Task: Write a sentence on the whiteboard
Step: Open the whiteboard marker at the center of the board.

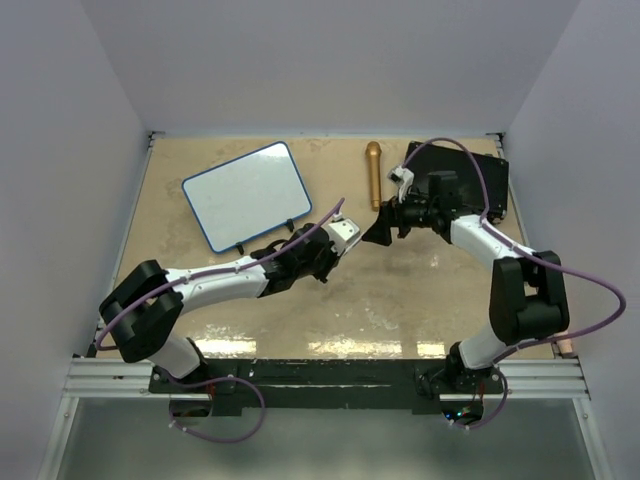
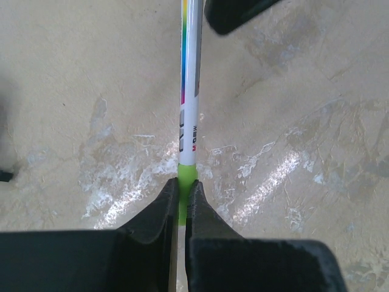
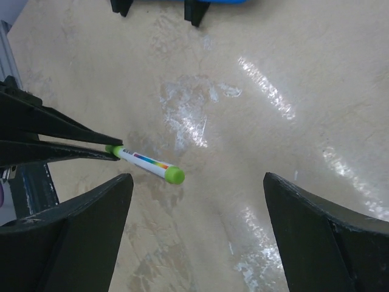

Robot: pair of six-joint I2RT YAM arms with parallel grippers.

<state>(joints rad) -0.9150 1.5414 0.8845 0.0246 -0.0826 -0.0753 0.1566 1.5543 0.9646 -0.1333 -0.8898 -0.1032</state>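
**Marker pinched in the left gripper, right jaws wide**

The whiteboard (image 1: pixel 248 195) lies flat and skewed in the far left part of the table (image 1: pixel 300 310), clips on its near edge. Right of it, near mid-table, the left gripper (image 2: pixel 182 190) has its fingers pressed onto the green end of a white marker (image 2: pixel 189 91). The right gripper (image 3: pixel 196 179) faces the marker's free tip, fingers spread. Behind it lie a tan cylinder (image 1: pixel 373 172) and a black case (image 1: pixel 485 180).

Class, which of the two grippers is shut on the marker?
The left gripper: its jaws pinch the marker by its green end. The right gripper stands wide open and holds nothing.
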